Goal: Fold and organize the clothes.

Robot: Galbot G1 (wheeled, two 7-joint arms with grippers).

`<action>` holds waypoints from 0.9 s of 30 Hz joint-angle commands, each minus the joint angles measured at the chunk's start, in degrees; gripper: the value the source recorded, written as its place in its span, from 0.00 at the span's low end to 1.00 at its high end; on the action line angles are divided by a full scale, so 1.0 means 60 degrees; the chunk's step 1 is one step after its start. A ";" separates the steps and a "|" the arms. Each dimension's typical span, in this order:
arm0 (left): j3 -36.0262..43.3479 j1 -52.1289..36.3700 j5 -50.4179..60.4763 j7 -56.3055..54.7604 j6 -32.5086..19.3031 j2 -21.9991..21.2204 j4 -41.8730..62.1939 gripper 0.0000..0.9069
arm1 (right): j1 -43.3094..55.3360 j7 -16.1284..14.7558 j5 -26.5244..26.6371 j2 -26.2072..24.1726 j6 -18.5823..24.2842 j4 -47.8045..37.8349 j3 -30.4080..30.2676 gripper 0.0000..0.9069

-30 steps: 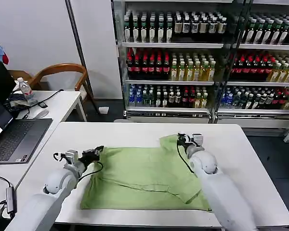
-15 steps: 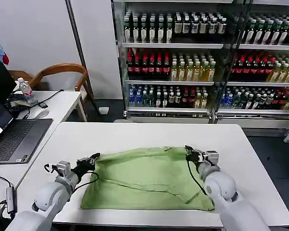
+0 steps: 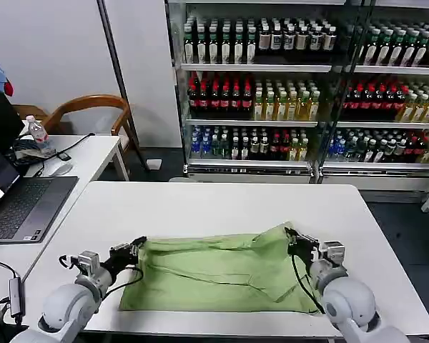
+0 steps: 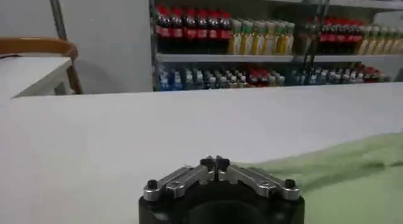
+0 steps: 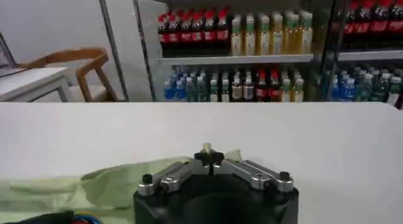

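The light green shirt [image 3: 222, 275] lies on the white table [image 3: 222, 200], its far edge drawn back over its near half. At the shirt's far left corner my left gripper [image 3: 137, 246] is shut on the cloth. In the left wrist view the same gripper [image 4: 215, 163] has its jaws pressed together, with green fabric [image 4: 352, 175] trailing off beside them. My right gripper [image 3: 294, 240] is shut on the far right corner. A tuft of the shirt [image 5: 113, 181] pokes out between the closed tips of the right gripper [image 5: 208, 157]. The collar and print are hidden.
A side table at the left holds a laptop [image 3: 21, 204] and a water bottle [image 3: 37, 132], with a wooden chair [image 3: 93, 107] behind it. Drink shelves [image 3: 300, 86] line the back wall. Bare tabletop lies beyond the shirt.
Both grippers have pulled the shirt's far edge toward the table's near side, laying it over the lower half. The visible shirt is now shorter front to back.
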 commanded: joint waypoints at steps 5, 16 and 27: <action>-0.0295 0.0391 0.0014 0.0094 0.0008 0.0033 -0.0161 0.04 | -0.1481 0.0016 0.0065 0.0007 -0.0041 0.1128 0.0508 0.00; -0.0426 0.0485 -0.0030 0.0117 0.0015 0.0107 -0.0186 0.04 | -0.2214 0.0045 0.0185 -0.0022 -0.0142 0.1578 0.0983 0.00; -0.0810 0.0921 -0.0171 0.0368 0.0040 0.0136 -0.0419 0.04 | -0.2977 0.0046 0.0122 0.0131 -0.0140 0.1954 0.1237 0.00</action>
